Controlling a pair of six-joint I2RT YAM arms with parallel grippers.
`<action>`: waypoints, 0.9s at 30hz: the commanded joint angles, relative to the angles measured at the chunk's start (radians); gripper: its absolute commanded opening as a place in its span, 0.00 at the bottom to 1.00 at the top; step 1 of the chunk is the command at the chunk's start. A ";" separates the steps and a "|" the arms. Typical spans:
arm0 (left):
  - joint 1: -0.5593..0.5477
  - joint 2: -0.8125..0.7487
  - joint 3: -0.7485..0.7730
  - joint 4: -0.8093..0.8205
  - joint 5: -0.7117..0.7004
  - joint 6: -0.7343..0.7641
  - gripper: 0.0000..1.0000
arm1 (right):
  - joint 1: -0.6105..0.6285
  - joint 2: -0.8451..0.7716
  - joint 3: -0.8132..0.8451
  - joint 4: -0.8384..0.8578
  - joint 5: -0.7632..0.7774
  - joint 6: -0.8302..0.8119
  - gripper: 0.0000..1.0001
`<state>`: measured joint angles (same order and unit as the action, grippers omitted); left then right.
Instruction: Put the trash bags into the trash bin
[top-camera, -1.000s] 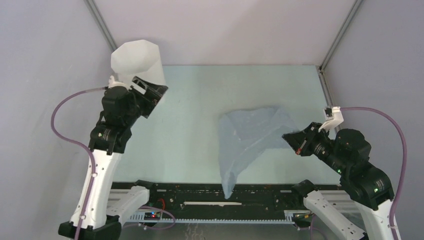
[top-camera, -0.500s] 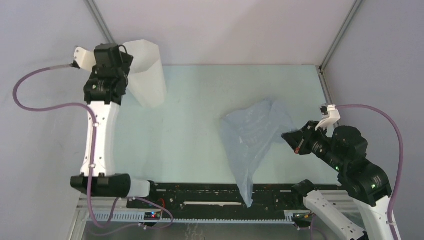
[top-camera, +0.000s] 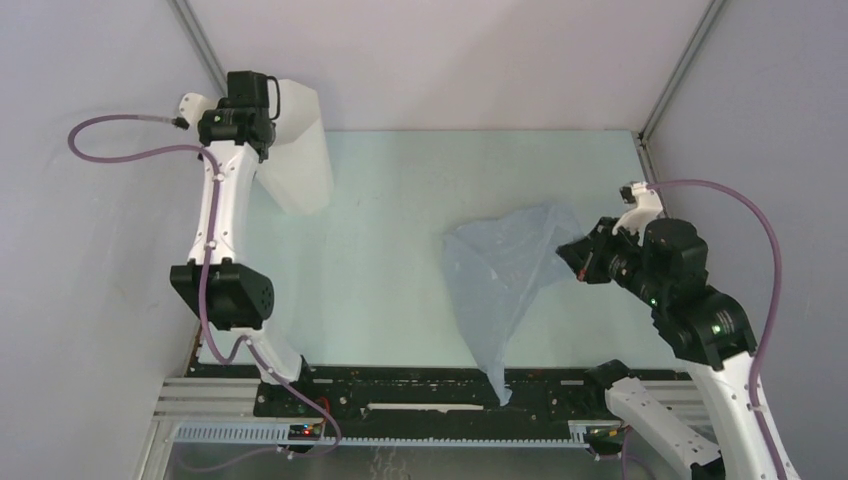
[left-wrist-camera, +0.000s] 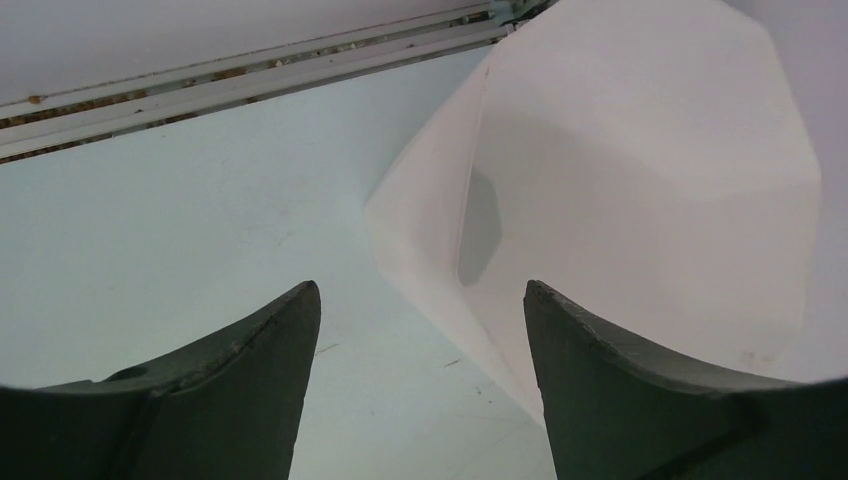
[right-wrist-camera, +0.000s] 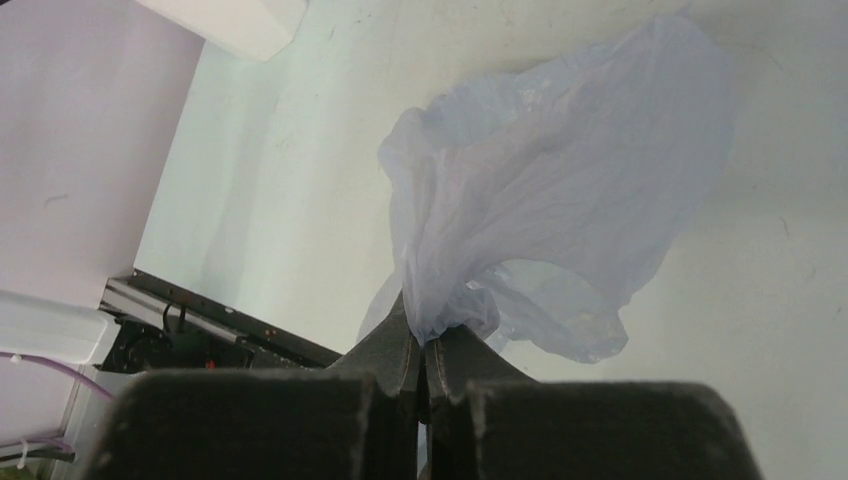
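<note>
L arm swung up to bin, L fingers wide open, empty; R fingers pinched on bag.

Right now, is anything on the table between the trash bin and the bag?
Nothing: bare table between the trash bin and the bag, per the top view.

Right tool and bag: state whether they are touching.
Touching. The right wrist view shows the right tool shut on a bunched corner of the bag.
</note>
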<state>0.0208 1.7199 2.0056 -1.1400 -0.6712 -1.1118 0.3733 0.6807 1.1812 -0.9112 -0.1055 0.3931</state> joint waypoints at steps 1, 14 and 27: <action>0.014 0.040 0.120 -0.047 -0.021 -0.033 0.77 | -0.041 0.071 0.026 0.089 -0.093 -0.027 0.00; 0.031 0.088 0.098 -0.076 0.075 -0.087 0.56 | -0.055 0.115 0.026 0.127 -0.103 -0.019 0.00; 0.011 -0.058 -0.112 0.097 0.213 0.073 0.04 | -0.162 0.211 0.080 0.195 -0.104 -0.010 0.00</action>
<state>0.0463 1.7462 1.9636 -1.0824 -0.5262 -1.1130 0.2295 0.8803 1.1984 -0.7734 -0.2050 0.3946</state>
